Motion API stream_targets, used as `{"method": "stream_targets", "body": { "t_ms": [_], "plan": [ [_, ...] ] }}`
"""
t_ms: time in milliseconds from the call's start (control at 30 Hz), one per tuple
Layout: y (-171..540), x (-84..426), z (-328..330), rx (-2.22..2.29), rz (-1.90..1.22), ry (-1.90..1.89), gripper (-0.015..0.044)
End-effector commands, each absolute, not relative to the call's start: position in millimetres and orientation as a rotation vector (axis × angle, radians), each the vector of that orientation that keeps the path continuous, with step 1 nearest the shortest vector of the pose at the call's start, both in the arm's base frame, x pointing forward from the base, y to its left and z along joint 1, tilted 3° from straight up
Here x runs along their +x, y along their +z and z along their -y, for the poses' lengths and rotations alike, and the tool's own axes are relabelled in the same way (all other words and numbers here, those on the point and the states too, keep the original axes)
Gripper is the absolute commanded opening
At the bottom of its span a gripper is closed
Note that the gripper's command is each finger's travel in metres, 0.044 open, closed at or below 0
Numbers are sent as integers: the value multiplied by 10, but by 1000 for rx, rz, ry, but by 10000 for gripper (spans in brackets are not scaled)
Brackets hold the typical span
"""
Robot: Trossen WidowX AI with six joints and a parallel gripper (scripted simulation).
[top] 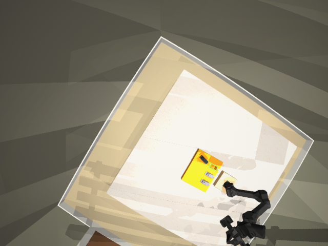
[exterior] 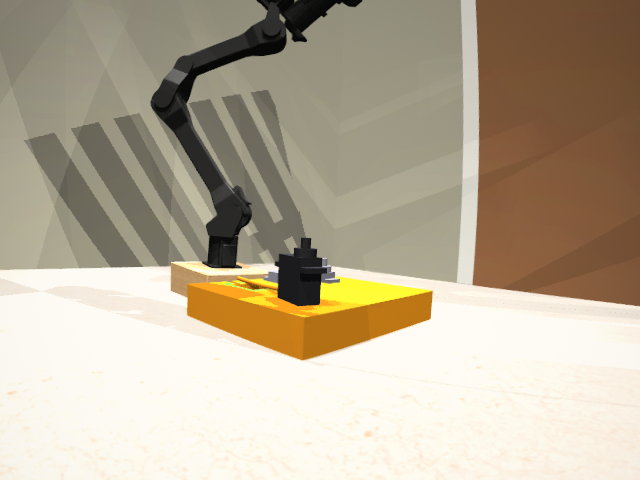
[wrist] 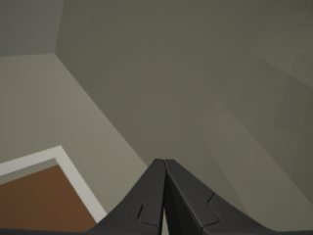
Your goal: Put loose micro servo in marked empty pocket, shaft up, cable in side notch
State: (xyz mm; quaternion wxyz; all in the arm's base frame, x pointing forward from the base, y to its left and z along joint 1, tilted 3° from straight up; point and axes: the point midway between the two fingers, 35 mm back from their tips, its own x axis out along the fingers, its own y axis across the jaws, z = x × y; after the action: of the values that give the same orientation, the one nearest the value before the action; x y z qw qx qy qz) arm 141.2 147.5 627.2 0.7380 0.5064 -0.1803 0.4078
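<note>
The loose black micro servo stands upright on top of the yellow deck, near one corner and outside the pocket. Its output shaft points up and its ears are well above the deck. Its orange cable runs toward the green-marked pocket and reaches over it in the top view. How the cable end lies is too small to tell. My gripper is shut with its fingertips together and nothing between them. It is raised high, far from servo and deck, and partly out of view in the exterior view.
Two grey servos sit in the deck beside the marked pocket. The arm's base stands on a wooden block close to the deck. A pale walled edge surrounds the work area.
</note>
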Motion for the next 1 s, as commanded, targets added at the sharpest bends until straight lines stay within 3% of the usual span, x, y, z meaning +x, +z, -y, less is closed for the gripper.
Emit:
{"method": "stream_targets", "body": {
  "t_ms": [0,967],
  "plan": [
    [6100,1588,-1620,1009,363,842,0],
    [4583,2955,-1716,399,17,421,0]
  ]
}}
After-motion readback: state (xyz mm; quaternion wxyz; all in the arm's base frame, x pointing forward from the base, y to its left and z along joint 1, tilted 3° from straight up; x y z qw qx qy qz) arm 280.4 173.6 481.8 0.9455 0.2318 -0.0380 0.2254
